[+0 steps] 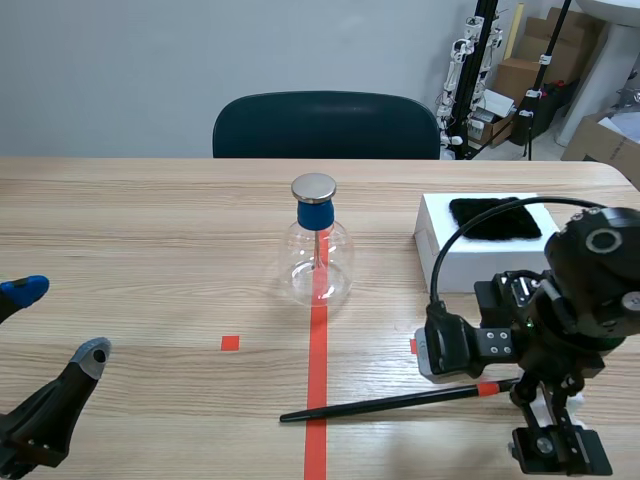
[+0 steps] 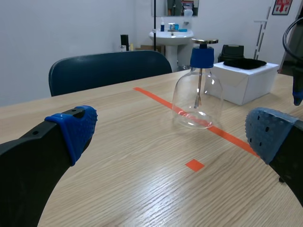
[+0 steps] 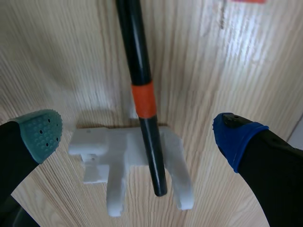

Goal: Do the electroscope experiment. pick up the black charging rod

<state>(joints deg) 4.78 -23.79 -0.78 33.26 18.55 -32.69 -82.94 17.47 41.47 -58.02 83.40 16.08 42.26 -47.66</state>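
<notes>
Now: right tool (image 3: pixel 139 135) spread wide, hovering over the black charging rod (image 3: pixel 138 56), whose end rests on a white stand (image 3: pixel 94 146) on the counter (image 3: pixel 57 61). Best: descend centred, close across the orange band (image 3: pixel 143 100), lift level.

Bare table (image 3: pixel 57 71) flanking black rod (image 3: pixel 137 61), white stand (image 3: pixel 94 146) under its end; flask (image 1: pixel 318 260) well apart — mid-table

You have nothing here that can be read. The red sign (image 2: pixel 282 5) on the wall well behind the electroscope (image 2: pixel 198 90) is too small to make out. The cardboard boxes (image 1: pixel 518 78) on the floor beyond the electroscope, past the table's far edge, show you no legible print.
</notes>
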